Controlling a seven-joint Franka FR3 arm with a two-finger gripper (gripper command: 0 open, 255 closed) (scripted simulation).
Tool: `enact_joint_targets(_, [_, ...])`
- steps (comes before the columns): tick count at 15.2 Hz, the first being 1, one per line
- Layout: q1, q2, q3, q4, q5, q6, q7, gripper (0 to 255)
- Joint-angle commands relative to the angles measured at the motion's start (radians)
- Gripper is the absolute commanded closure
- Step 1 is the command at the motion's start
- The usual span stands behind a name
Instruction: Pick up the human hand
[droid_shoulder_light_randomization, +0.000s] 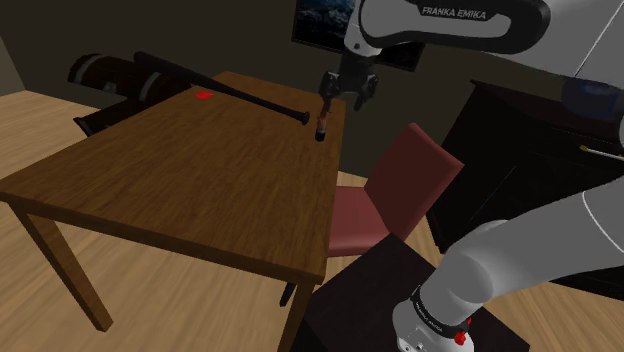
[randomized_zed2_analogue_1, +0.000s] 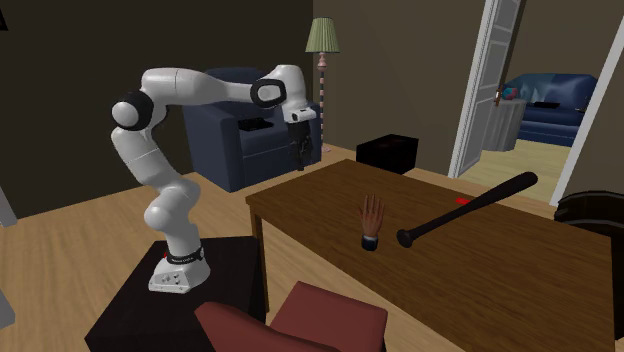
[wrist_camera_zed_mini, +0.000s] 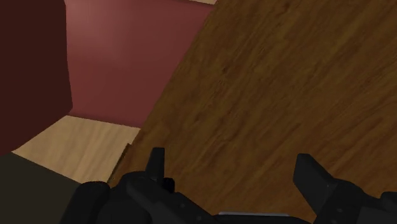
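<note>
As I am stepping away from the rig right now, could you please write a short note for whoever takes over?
End effector: open, holding nothing, hanging above the wooden table near the edge by the red chair.
Human hand: standing upright on the table close to one end of the black baseball bat, apart from the end effector.
Done: no grasp made yet.
Left: move over the hand, lower, close on it, lift.
</note>
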Motion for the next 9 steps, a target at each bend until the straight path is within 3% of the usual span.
enact_joint_targets(1, [-0.030,0.092,0.022,0.067,-0.028,0.007,0.099,0])
enact_joint_targets(9, [-0.086,0.435,0.054,0.369,-0.155,-0.043,0.467,0])
